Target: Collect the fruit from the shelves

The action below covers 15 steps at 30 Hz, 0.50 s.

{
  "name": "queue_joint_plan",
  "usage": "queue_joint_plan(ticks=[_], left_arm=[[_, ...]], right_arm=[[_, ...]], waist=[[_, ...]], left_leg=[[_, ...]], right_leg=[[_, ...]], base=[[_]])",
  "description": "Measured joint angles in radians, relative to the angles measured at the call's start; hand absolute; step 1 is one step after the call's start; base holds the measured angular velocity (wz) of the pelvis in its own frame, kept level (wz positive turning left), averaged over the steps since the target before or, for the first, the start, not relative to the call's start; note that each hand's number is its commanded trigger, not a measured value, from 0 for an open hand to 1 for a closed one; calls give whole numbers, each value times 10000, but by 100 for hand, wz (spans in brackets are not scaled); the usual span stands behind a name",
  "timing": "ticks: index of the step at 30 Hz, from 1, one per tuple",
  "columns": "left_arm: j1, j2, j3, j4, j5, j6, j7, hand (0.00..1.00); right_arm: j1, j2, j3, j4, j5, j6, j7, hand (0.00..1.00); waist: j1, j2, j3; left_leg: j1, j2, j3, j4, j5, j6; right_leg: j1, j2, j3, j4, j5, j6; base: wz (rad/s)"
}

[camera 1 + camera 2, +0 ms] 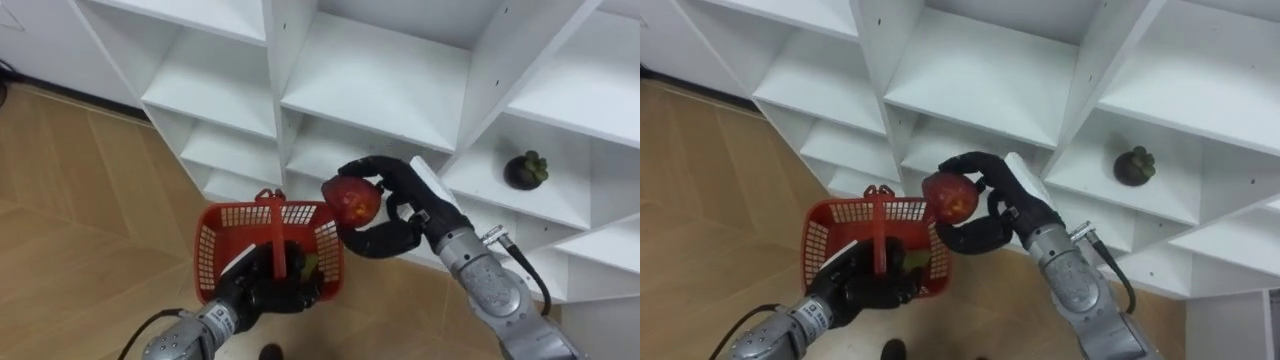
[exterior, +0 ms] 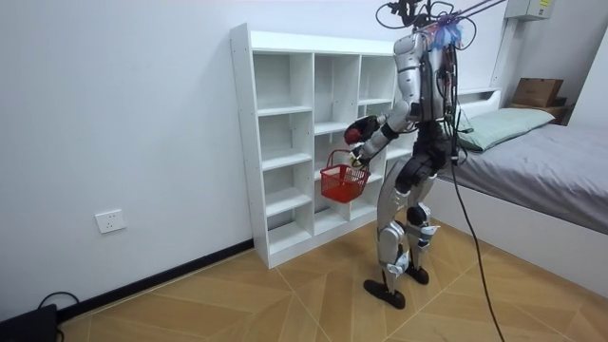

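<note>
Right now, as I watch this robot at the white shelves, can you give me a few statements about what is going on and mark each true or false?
1. The right robot hand holds a red fruit. True.
2. The red basket stands on the floor. False: it hangs by its handle from the left robot hand, whose fingers are curled round the handle.
3. A dark fruit lies on a shelf of the white closet. True.
4. The red fruit already lies in the basket. False: it is in the right robot hand's grasp, beside the basket's rim.
</note>
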Motion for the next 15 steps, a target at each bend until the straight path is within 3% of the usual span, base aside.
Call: queue_joint_plan(ticks=[8,15], left_arm=[[-9,-14,-13,-332,-7,-364,-11,100],[-15,-28,-127,-333,-37,-399,-74,100]], right_arm=[[323,-5,-2,270,-1,7,407,100],[341,18,4,269,-6,21,454,100]], waist=[[-36,23,16],[-62,37,26]], left_leg=[[-18,1,30,-55,-3,-2],[-10,2,22,-28,-3,-2]], right_leg=[[-48,6,46,-30,0,1],[-37,64,47,-13,1,-1]], base=[[0],[0]])
